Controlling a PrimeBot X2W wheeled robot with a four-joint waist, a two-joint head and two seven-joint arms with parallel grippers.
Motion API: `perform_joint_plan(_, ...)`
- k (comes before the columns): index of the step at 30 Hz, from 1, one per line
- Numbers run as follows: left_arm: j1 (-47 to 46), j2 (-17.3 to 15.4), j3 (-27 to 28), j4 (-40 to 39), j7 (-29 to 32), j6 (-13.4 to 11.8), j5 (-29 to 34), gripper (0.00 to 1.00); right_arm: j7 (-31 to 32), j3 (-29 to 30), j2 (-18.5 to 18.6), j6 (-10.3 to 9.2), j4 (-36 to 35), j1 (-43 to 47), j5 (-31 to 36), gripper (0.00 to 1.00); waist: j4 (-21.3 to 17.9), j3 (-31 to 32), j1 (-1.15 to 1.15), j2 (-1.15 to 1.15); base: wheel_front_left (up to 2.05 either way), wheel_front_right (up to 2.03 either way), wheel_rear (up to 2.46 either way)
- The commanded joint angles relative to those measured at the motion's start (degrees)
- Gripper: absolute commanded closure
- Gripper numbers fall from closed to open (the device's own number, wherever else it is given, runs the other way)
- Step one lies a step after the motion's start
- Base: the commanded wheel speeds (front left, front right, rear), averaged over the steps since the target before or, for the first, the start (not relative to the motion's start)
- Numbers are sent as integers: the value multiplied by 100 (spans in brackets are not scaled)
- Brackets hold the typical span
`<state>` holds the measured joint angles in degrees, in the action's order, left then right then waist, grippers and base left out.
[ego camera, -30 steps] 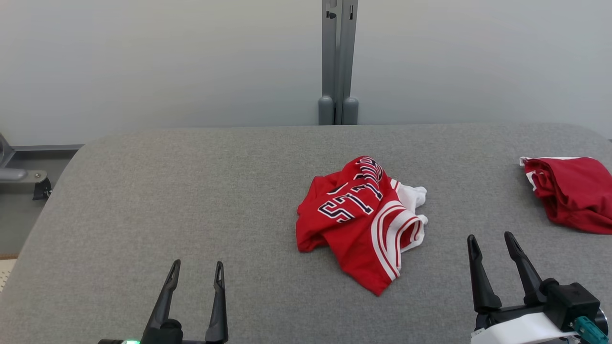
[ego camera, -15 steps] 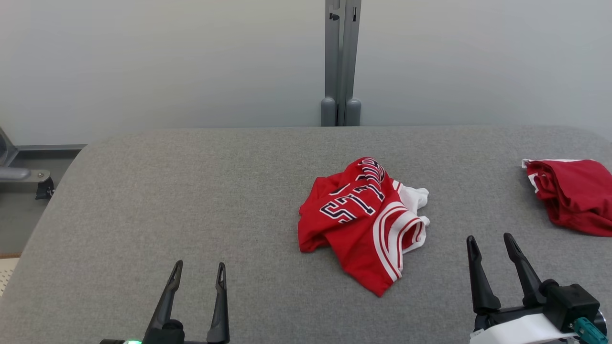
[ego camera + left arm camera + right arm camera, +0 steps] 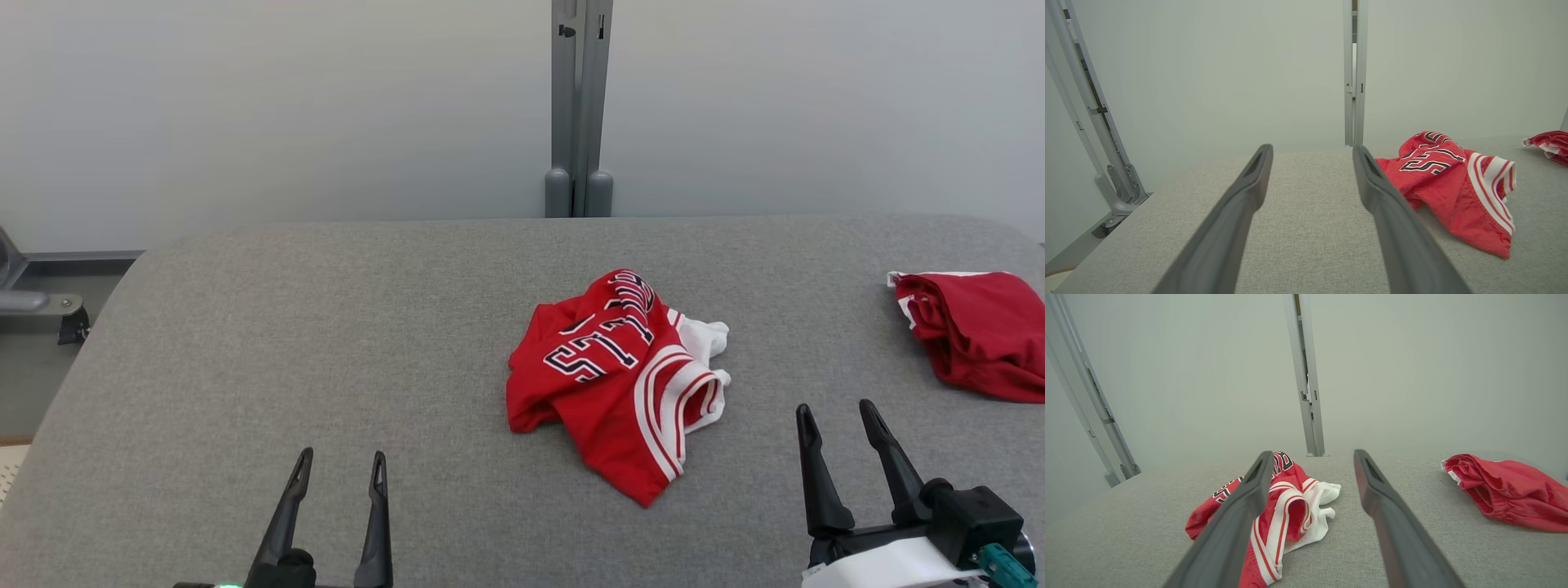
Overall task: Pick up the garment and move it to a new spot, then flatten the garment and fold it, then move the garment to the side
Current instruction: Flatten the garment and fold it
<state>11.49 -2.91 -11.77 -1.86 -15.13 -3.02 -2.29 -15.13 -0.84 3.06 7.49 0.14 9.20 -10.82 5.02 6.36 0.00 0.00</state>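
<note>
I see my left gripper (image 3: 341, 467) spread wide and empty, well to the left of the crumpled red garment (image 3: 608, 380), which lies mid-table with its length running toward me, just ahead-left of my right gripper (image 3: 835, 410), equally spread, empty and nearer.

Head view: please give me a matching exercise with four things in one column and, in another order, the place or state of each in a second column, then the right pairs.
Column one:
1. lettered red jersey
2. plain red garment
3. left pincer
4. grey post

Column two:
A. upright behind the table, at the wall
B. lower left, open, holding nothing
C. crumpled near the table's middle
D. lying far toward the table's right side

Pairs: 1-C, 2-D, 3-B, 4-A.
</note>
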Motion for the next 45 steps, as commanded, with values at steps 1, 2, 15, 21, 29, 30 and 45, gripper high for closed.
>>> perform_joint_plan(1, 99, 0, -5, -21, 1, 13, 45, 0, -1, 1, 6, 0, -10, 81, 3, 0, -4, -15, 0, 0, 0, 0, 0)
perform_joint_plan(2, 104, 0, -11, -19, 1, 15, 47, 0, -1, -6, 6, 0, -11, 79, 5, 0, -13, -26, 0, 0, 0, 0, 0)
perform_joint_plan(15, -900, -50, -1239, 829, 1, 957, 295, 0, 0, -119, 158, 0, -45, -247, 62, 0, -507, -747, 0, 0, 0, 0, 0)
perform_joint_plan(21, -1916, -71, -2160, 1758, 1, 1046, 452, 0, 0, -198, 256, 0, -90, -594, 81, 0, -877, -1363, 0, 0, 0, 0, 0)
perform_joint_plan(29, -2999, -34, -2818, 3047, 0, 1051, 126, 0, 0, -248, 312, 0, -122, -976, 33, 0, -1309, -1953, 0, 0, 0, 0, 0)
perform_joint_plan(30, -3104, -28, -2872, 3163, 1, 1044, 63, 0, 0, -236, 320, 0, -127, -1001, 34, 0, -1352, -2003, 0, 0, 0, 0, 0)
perform_joint_plan(45, -3685, -28, -2999, 4490, 21, 758, -37, 77, 0, -275, 297, 0, -124, -1161, 12, 0, -1530, -2213, 0, 0, 0, 0, 0)
